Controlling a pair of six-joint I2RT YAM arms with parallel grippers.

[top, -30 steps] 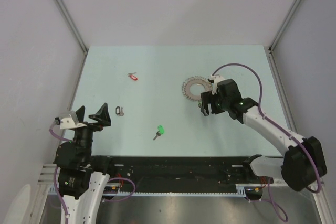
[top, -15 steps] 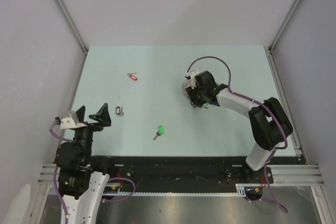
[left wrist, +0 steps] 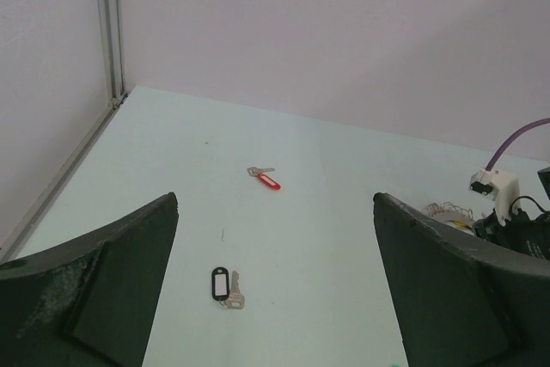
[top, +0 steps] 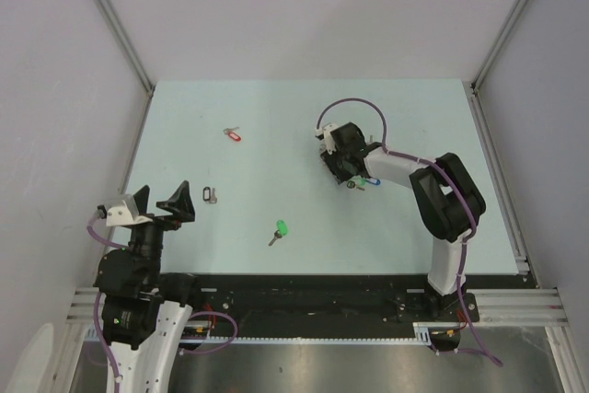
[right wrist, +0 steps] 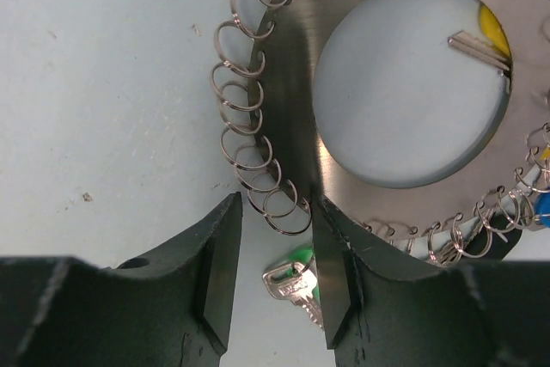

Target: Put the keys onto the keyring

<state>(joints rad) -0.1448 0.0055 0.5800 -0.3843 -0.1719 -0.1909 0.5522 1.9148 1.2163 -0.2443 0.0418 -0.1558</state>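
The keyring [right wrist: 288, 100] is a flat silvery hoop with many small split rings round its rim; in the top view my right gripper [top: 338, 165] covers most of it. In the right wrist view my right gripper [right wrist: 275, 238] is open, its fingers either side of the rim's small rings and a silver key with a green tag [right wrist: 296, 279]. Loose keys lie on the table: green-tagged [top: 281, 227], red-tagged [top: 234, 135] and black-tagged [top: 211, 194]. My left gripper [top: 158, 198] is open and empty near the front left, far from them.
Blue and green tagged keys [top: 362, 183] hang off the keyring's near side. The left wrist view shows the black-tagged key [left wrist: 225, 286], the red-tagged key [left wrist: 265, 179] and the hoop's edge [left wrist: 443, 211]. Walls and metal rails bound the table.
My right arm has swung left, from beside the keyring's right edge to over the keyring. The left arm and the loose keys have not moved.
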